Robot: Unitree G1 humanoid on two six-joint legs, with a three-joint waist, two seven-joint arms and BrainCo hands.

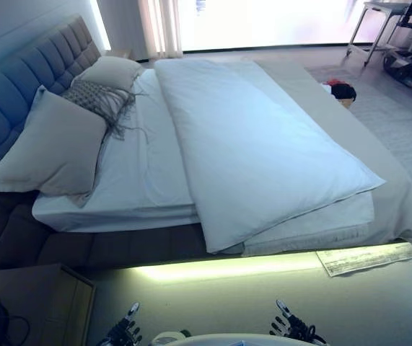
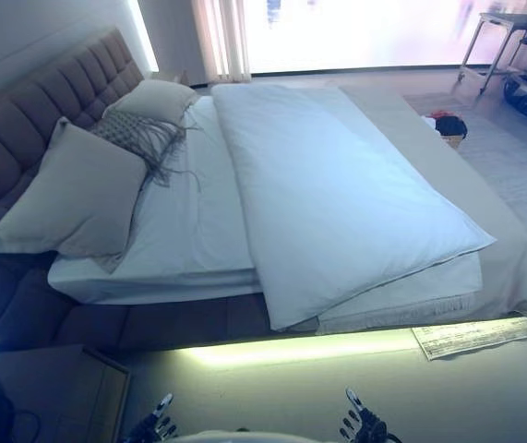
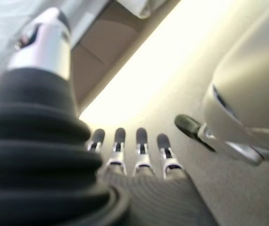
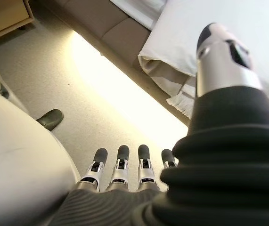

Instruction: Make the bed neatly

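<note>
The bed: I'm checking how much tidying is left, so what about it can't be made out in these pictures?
- Far side of the bed: hidden in both eye views behind the folded duvet.
- Sheet beneath the duvet: covered, so creases there cannot be judged.
- Striped cushion: partly hidden by the large pillow.
- Rug on the floor: print too small.
- Left hand and right hand: in the air beside the bed, touching no bedding.
</note>
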